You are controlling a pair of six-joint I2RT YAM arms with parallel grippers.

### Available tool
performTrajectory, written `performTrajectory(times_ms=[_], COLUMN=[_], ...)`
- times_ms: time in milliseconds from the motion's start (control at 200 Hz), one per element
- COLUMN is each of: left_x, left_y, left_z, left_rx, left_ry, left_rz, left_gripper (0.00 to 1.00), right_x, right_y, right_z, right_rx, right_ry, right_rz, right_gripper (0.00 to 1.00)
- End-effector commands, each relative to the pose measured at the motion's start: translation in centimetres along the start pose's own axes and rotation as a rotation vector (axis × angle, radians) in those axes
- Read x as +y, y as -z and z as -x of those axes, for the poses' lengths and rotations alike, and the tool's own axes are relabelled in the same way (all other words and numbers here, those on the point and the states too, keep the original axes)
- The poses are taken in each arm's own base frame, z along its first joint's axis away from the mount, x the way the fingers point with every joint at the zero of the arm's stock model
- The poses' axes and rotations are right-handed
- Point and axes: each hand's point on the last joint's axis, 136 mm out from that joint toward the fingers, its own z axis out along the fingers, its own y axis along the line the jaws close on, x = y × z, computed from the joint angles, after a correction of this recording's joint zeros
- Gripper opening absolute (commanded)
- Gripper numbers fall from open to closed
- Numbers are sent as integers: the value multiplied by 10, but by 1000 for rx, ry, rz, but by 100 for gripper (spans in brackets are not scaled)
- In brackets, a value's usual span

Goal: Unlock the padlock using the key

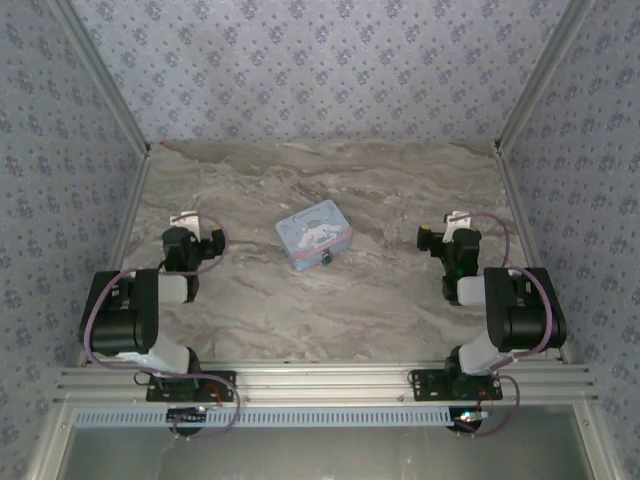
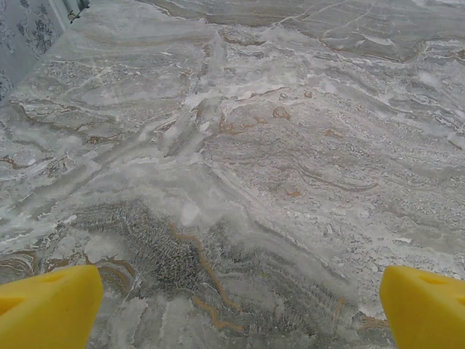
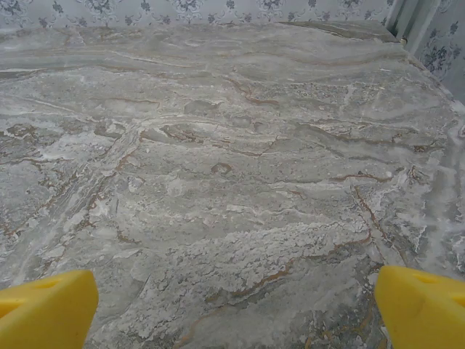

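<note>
The padlock (image 1: 326, 259) shows as a tiny dark item at the near edge of the light blue tin box (image 1: 315, 233), touching it. It is too small to tell whether the shackle is shut. The box lies near the centre of the marbled tabletop (image 1: 400, 300), between the two arms and well apart from each. The left gripper (image 2: 236, 313) has its yellow fingers (image 2: 47, 309) spread wide above bare tabletop. The right gripper (image 3: 232, 309) has its fingers (image 3: 425, 305) likewise spread wide above bare tabletop.

padlock (image 1: 326, 259) | tiny, dark | against near side of tin box (image 1: 312, 232) | locked-or-not unclear
</note>
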Motion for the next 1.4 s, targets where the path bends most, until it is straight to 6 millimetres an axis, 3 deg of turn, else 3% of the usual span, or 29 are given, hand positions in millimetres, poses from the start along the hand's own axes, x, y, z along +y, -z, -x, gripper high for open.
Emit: performTrajectory(times_ms=[0,615,859,969,1084,1244,1394], left_x=[-1,-1,-4,-19,-32,-57,-104], left_y=[-3,-3,16,29,45,67,85], left_z=[14,14,35,48,65,71,66], left_rx=[-40,-41,-42,-4,43,135,240], left_ry=[-9,-8,-20,-18,135,409,531], left_rz=[-1,-3,8,-40,-89,-177,-314], left_gripper=[98,98,98,98,98,98,98], right_x=[0,0,-10,-11,0,30,69], right_y=[-3,-3,12,18,27,49,65], right_z=[3,3,18,31,42,59,52], right_rx=[-1,0,-5,17,58,164,320], right_ry=[-7,-17,-44,-53,-129,-225,-265], right_rz=[2,16,-31,-37,10,114,224], right_gripper=[100,100,100,100,100,100,98])
